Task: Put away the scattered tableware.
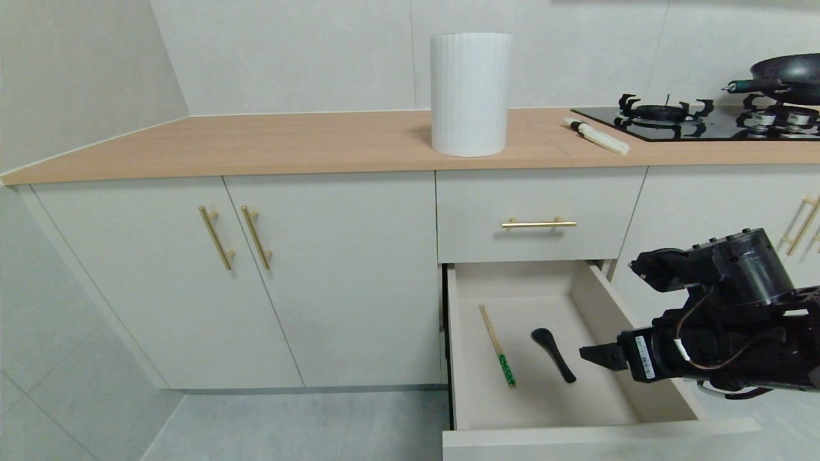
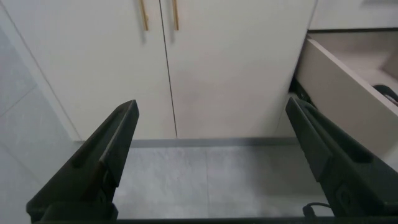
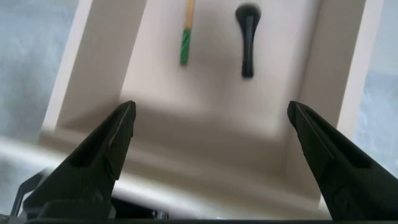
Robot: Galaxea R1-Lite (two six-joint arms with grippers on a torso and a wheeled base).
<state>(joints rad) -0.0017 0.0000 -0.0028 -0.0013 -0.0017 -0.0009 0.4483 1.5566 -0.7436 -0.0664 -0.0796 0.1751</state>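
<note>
Open drawer (image 1: pixel 596 442) holds chopsticks (image 1: pixel 498 346) and black spoon (image 1: pixel 552 354). Right gripper (image 3: pixel 210 109) over it, fingers spread, empty. Left gripper (image 2: pixel 211 102) also spread and empty, but not over the drawer.

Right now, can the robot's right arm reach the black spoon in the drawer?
Probably yes. The drawer is pulled open, the black spoon lies bare on its floor with nothing over it, and the right gripper hangs open above the drawer's front. The chopsticks lie apart, to one side.

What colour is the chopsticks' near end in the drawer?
Green; the chopsticks show best in head view.
</note>
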